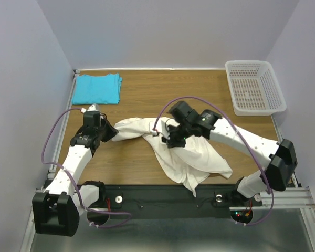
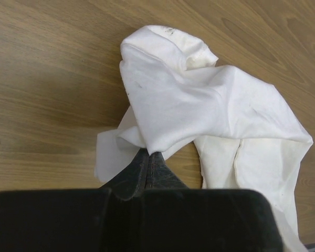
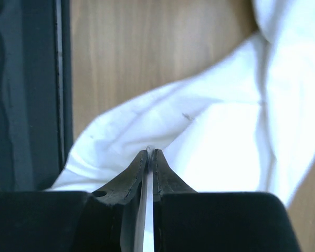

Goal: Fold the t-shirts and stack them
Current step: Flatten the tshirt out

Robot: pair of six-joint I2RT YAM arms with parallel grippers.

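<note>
The cream t-shirt [image 1: 186,155] lies crumpled across the middle of the wooden table, one end drooping over the front edge. My left gripper [image 1: 113,134] is shut on its left end; the left wrist view shows the cloth [image 2: 199,100] pinched at the fingertips [image 2: 149,155]. My right gripper [image 1: 165,137] is shut on a fold near the shirt's middle; in the right wrist view the cloth [image 3: 199,131] is clamped between the tips [image 3: 150,152]. The turquoise t-shirt [image 1: 97,87] lies folded at the back left corner.
A white perforated plastic basket [image 1: 253,86] stands at the back right. The table's front edge and a black rail [image 1: 163,199] run below the shirt. Walls close in the left, back and right sides.
</note>
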